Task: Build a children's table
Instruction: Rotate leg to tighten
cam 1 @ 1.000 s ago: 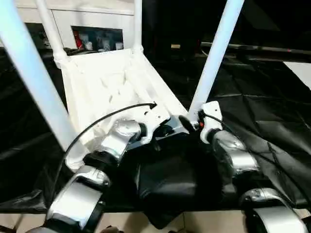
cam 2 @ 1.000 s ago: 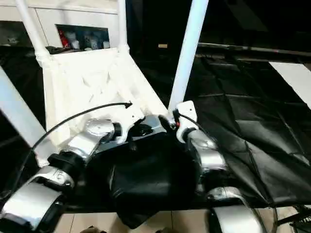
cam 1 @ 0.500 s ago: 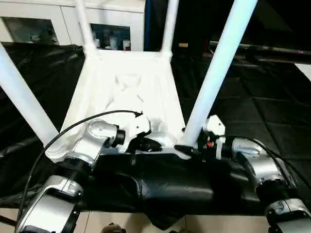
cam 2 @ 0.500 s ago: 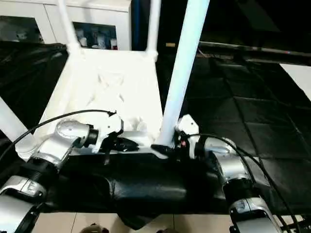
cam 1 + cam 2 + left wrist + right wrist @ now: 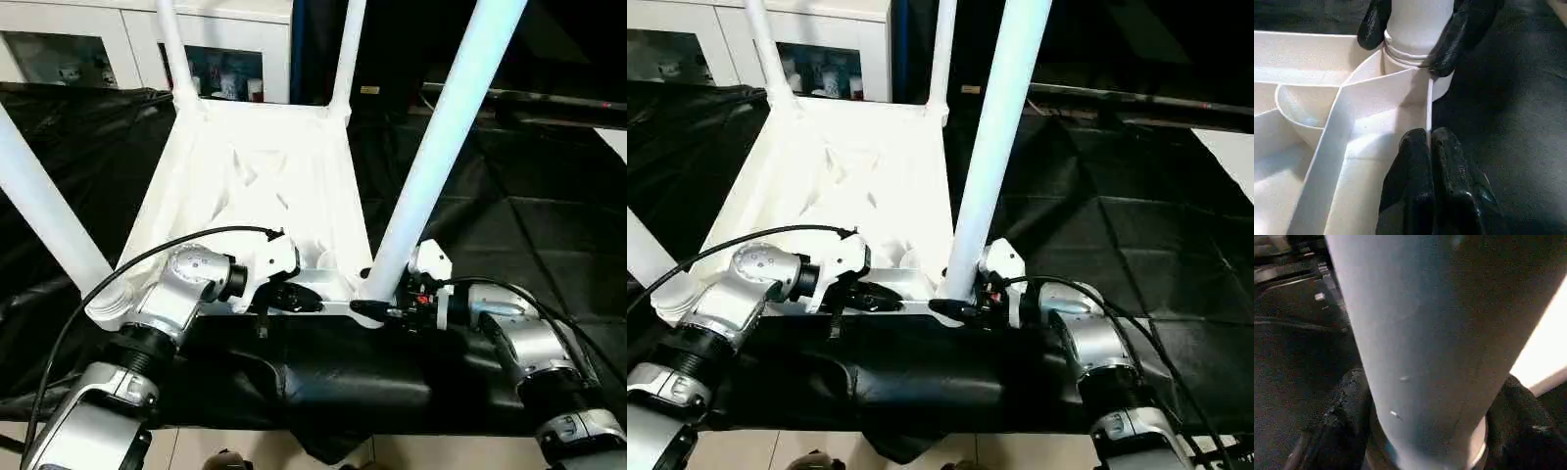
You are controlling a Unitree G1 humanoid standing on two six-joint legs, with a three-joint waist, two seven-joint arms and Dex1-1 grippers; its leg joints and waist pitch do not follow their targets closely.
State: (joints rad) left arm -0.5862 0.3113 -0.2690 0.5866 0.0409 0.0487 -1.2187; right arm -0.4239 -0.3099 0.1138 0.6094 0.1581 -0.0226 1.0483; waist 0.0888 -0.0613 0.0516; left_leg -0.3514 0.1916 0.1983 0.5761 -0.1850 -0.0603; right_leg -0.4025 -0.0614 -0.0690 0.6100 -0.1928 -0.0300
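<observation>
Tabletop (image 5: pixel 265 176): upside down on the black-draped desk (image 5: pixel 549 215).
Left gripper (image 5: pixel 1430 147): fingers pinched together on its near rim.
Right gripper (image 5: pixel 377 308): fingers clasp the near-right leg (image 5: pixel 441 147) at its socket.

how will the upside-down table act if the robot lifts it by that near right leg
The table looks like thin ribbed plastic, so it is probably light for its bulk. The legs stand tall above it, so it would likely swing or tip when raised by one leg. The right gripper straddles a smooth round tube, which may slip or twist between its fingers.
</observation>
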